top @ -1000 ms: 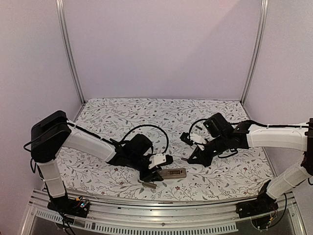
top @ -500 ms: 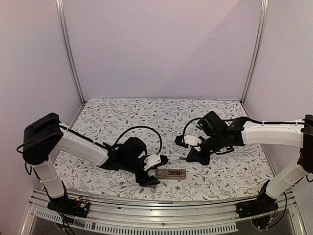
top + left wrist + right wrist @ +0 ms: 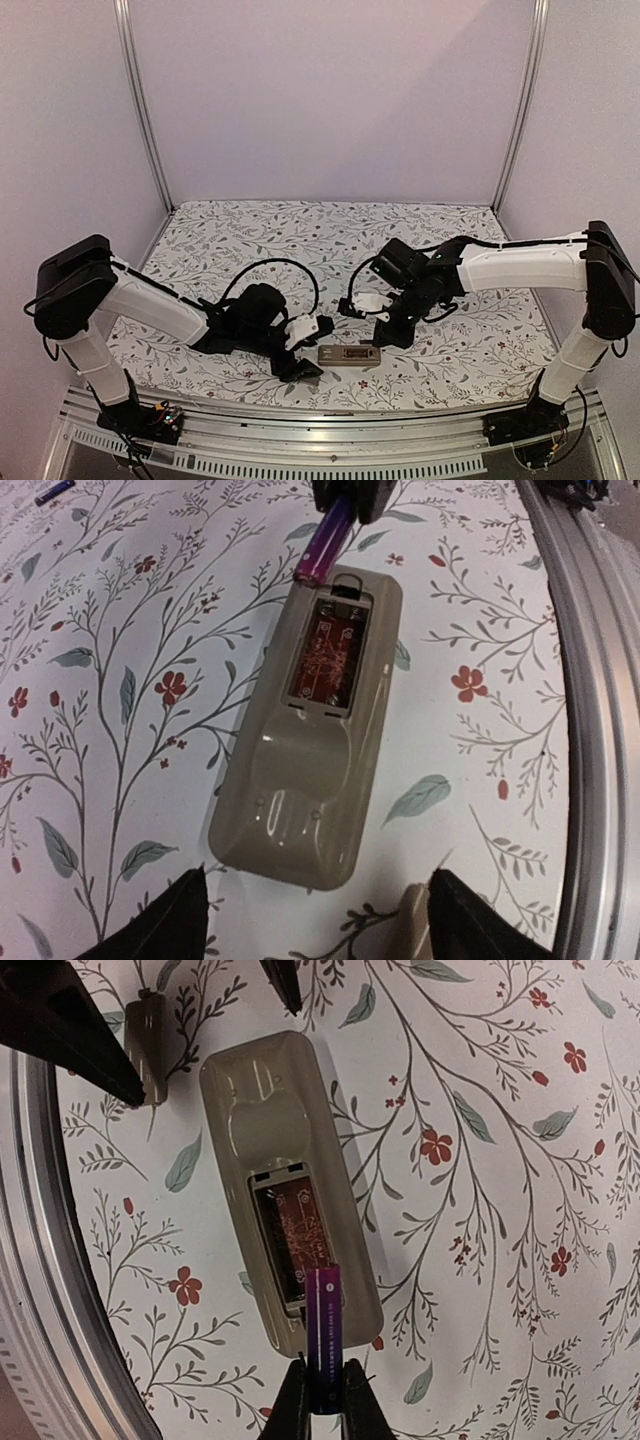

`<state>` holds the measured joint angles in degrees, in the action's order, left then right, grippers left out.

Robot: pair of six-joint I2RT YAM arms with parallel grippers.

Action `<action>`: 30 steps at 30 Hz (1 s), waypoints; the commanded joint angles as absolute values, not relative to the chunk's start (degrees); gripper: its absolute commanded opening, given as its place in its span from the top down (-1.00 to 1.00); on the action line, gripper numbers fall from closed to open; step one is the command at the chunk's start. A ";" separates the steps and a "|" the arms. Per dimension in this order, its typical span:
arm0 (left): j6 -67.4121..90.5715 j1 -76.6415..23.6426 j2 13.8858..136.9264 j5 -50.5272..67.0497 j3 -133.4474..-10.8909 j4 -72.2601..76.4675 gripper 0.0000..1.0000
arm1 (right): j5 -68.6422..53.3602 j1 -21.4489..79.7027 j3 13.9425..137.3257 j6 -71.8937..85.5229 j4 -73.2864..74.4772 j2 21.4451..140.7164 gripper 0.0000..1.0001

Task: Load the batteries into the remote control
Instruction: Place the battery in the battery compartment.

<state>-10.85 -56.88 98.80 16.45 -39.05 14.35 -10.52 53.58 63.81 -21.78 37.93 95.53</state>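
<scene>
The remote control lies back-up on the bench, lower centre of the top view, with its recess uncovered. The right fingers pinch a dark purple battery with its tip over the recess's lower end in the right wrist view, so the first insertion seems in hand. The left fingers stand wide and empty just off the remote's other end; next, the battery likely needs laying flat along the recess and pressing home.
</scene>
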 commanded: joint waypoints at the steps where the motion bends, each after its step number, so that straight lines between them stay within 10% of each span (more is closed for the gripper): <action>1: -9.18 -56.34 96.36 17.54 -36.09 20.49 -0.50 | -10.65 54.65 68.81 -18.90 43.20 100.07 1.00; 30: -11.39 -57.08 93.40 18.64 -31.77 25.02 -0.41 | -14.23 56.14 74.86 -17.69 49.57 107.64 1.00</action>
